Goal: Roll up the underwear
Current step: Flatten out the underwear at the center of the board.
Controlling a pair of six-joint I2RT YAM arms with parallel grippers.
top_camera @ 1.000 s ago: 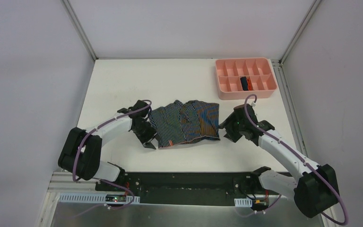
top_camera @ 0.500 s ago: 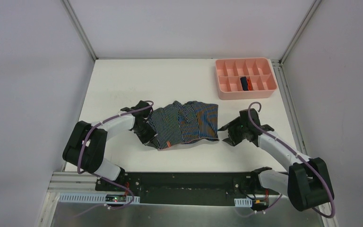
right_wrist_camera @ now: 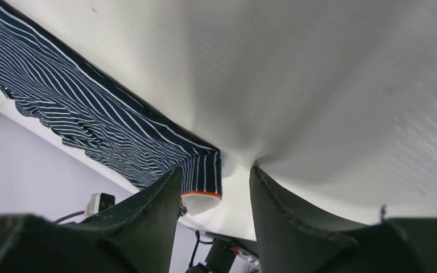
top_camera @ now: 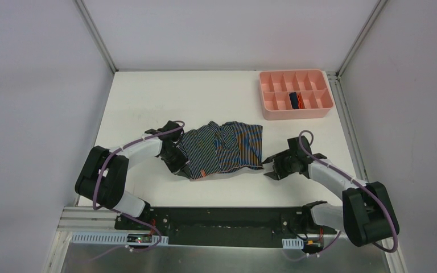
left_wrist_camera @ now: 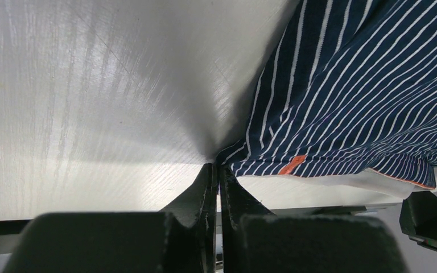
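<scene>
The dark blue striped underwear [top_camera: 222,149] lies spread flat on the white table, between the two arms. My left gripper [top_camera: 183,172] is shut on its near left corner; in the left wrist view the fingertips [left_wrist_camera: 217,166] pinch the cloth's edge [left_wrist_camera: 364,85] beside a small orange tag. My right gripper [top_camera: 266,169] is open at the near right corner. In the right wrist view its gripper [right_wrist_camera: 215,170] straddles the orange-trimmed corner of the underwear [right_wrist_camera: 91,108], close to one finger. A rolled navy underwear [top_camera: 296,100] with orange trim sits in the pink tray.
The pink compartment tray [top_camera: 296,115] stands at the back right of the table. The table's near edge and the black base rail [top_camera: 222,219] run just in front of both grippers, on the near side. Grey walls enclose the table on the left, right and far sides.
My left gripper has shut on the near left corner. My right arm has swung towards the near edge and lower, to the near right corner, with its jaws a little narrower.
</scene>
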